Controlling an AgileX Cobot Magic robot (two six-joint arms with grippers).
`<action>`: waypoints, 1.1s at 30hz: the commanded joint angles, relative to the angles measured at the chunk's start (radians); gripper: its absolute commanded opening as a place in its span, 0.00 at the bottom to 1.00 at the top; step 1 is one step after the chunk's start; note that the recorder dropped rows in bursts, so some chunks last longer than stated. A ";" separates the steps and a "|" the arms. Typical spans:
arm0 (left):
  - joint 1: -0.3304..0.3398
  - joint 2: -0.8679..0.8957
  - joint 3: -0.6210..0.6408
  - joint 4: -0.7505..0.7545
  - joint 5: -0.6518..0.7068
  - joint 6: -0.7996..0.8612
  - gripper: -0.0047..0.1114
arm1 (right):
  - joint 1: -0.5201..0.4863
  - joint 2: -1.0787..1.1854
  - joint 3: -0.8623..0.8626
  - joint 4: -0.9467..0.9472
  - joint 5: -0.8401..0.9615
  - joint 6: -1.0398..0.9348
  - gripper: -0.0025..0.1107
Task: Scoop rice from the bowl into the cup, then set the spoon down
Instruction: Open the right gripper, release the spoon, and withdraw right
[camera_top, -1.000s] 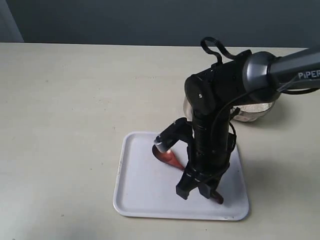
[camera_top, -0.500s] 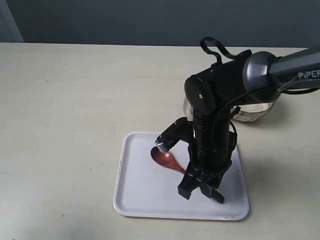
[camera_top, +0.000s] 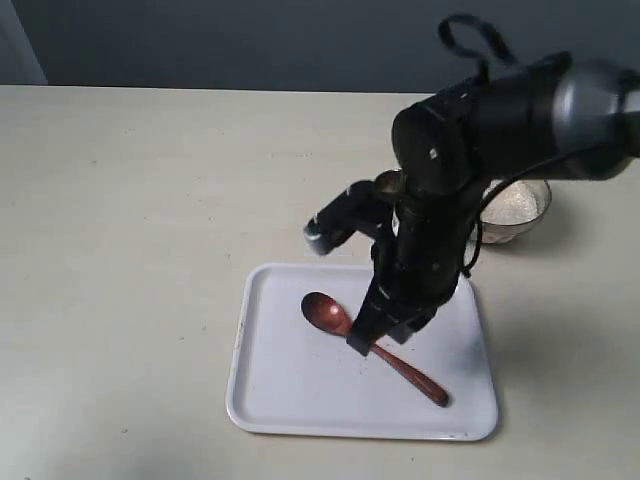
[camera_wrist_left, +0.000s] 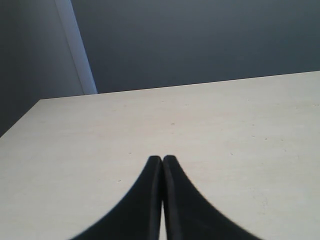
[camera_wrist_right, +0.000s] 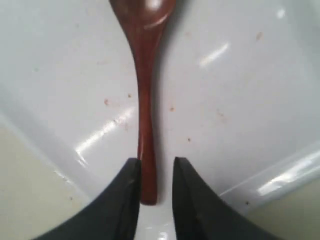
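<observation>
Plenty of bare table (camera_top: 120, 200) out to the left and along the far side, and the left part of the white tray (camera_top: 275, 385) lies free too. The crowding is all on the right, where the bowl (camera_top: 508, 233) with its heap of rice (camera_top: 512, 203) sits beyond the tray's far right corner. The cup (camera_top: 388, 183) peeks out just left of it, mostly hidden behind the arm. That right arm reaches in from the right, elbow high, forearm dropping steeply over the tray's middle. The right gripper (camera_wrist_right: 156, 162) hangs above the handle with its claw spread, a finger either side, pinching nothing. The spoon (camera_top: 325, 313) lies flat on the tray, long axis diagonal. Its head points far-left and its handle runs to the near right, ending short of the rim. The left gripper (camera_wrist_left: 162, 161) has its fingers pressed together over bare tabletop.
</observation>
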 joint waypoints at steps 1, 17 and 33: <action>0.000 -0.005 -0.003 -0.005 -0.008 -0.006 0.04 | -0.004 -0.150 0.002 -0.074 -0.072 0.089 0.02; 0.000 -0.005 -0.003 -0.005 -0.008 -0.006 0.04 | -0.004 -0.543 0.089 -0.193 -0.274 0.282 0.01; 0.000 -0.005 -0.003 -0.005 -0.008 -0.006 0.04 | -0.004 -0.938 0.409 -0.442 -0.462 0.502 0.01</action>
